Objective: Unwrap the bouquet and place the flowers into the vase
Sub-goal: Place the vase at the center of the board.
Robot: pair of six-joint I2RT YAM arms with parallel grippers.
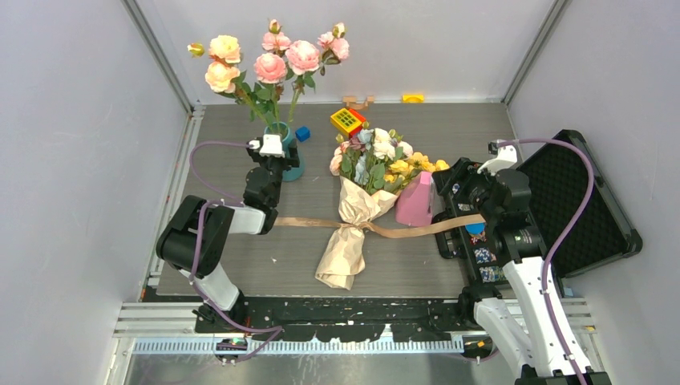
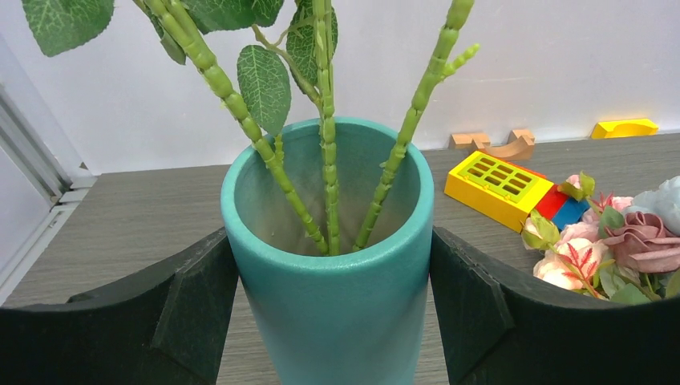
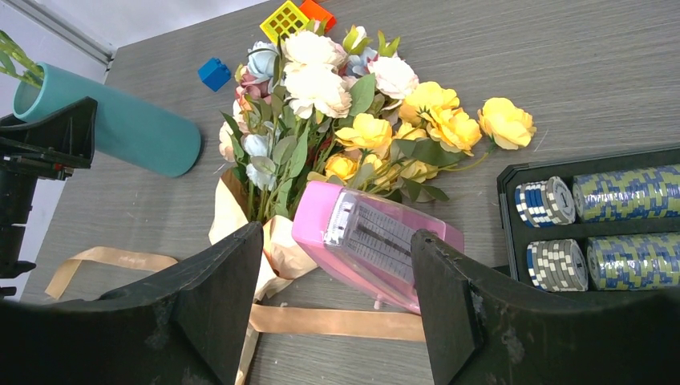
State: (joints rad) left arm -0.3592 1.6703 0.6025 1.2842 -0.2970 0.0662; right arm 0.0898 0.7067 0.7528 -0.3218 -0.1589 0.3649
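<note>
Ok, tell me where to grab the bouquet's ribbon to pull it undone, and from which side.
Take the right tail of the ribbon, just past the pink box, probably from above with the open right gripper. It lies with its end across the black poker case, running out from the knot at the pinched waist of the bouquet.

A pink box [image 1: 415,200] sits beside a black case [image 1: 579,192] of poker chips [image 3: 611,192].

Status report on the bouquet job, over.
Left tool flanks the vase, grip unclear; right tool open, aimed at pink box. Bouquet wrapped, ribbon on, lying on table. Tall roses already fill the vase.
</note>
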